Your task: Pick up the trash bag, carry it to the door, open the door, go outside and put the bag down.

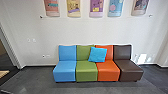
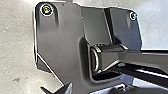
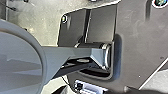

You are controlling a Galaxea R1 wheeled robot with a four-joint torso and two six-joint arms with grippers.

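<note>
In the head view, faces a sofa [image 1: 86, 71] below posters [image 1: 96, 8], with a blue cushion [image 1: 97, 54] leaning there; cannot place the trash bag. In the left wrist view, cannot tell left gripper [image 2: 56, 89] spread from pressed together; likewise, in the right, right gripper [image 3: 61, 90]

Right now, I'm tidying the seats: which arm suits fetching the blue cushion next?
The right, probably: the blue cushion sits slightly right of centre in the head view, but driving closer seems necessary.
</note>
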